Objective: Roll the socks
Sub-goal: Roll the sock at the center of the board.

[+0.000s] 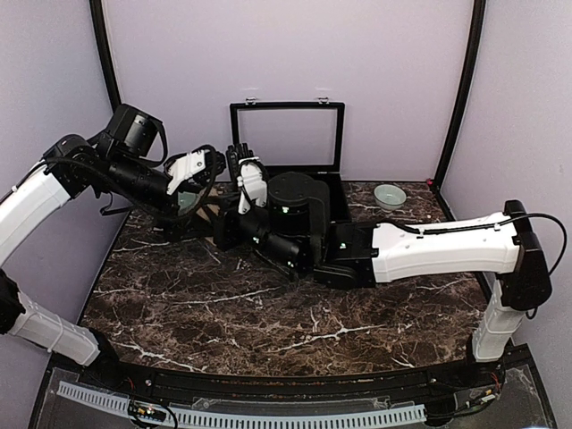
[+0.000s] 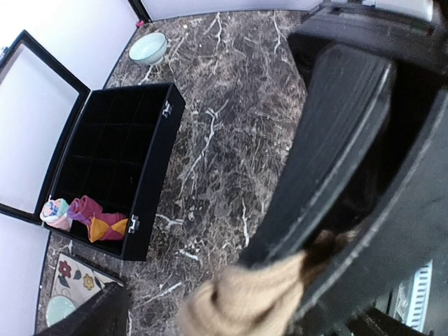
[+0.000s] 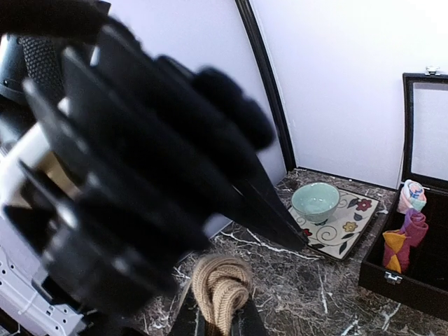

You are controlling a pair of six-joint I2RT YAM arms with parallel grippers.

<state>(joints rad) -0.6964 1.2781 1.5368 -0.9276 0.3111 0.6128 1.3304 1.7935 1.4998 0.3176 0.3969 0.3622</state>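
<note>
Right gripper [image 3: 218,316]: clamped on the tan socks [image 3: 222,281], fingers pinched together at the base of the bundle.
Tan socks: wound into a rope-like roll that sticks out past the right gripper's fingertips, over the table [image 1: 268,304] and near the plate [image 3: 343,232]. I cannot tell whether the roll touches the marble.
Left gripper [image 1: 214,167]: jaws wide apart and holding nothing. It sits just beside the right gripper at the back left of the table.
Maroon socks [image 2: 98,222]: in the box [image 2: 157,154], orange toe showing, tucked into a compartment at the end nearest the plate.
Pink and blue bundle [image 2: 54,212]: in the corner compartment right next to the maroon socks, on the lid side.
Box: black, divided into small cells, the other cells dark. Its lid [image 1: 286,105] stands open against the back wall.
Plate: square with a flower pattern, left of the box, with a green bowl [image 3: 315,201] sitting on it.
Second bowl [image 1: 390,195]: pale green, alone on the table to the right of the box, well apart from both arms.
In the way, right wrist view: the left gripper fills the upper left as a blurred black mass.
In the way, left wrist view: the right gripper's ribbed black fingers cover the right half, with the tan roll poking out below them.
In the way, top view: the two arms meet and hide part of the tan socks and most of the plate.
</note>
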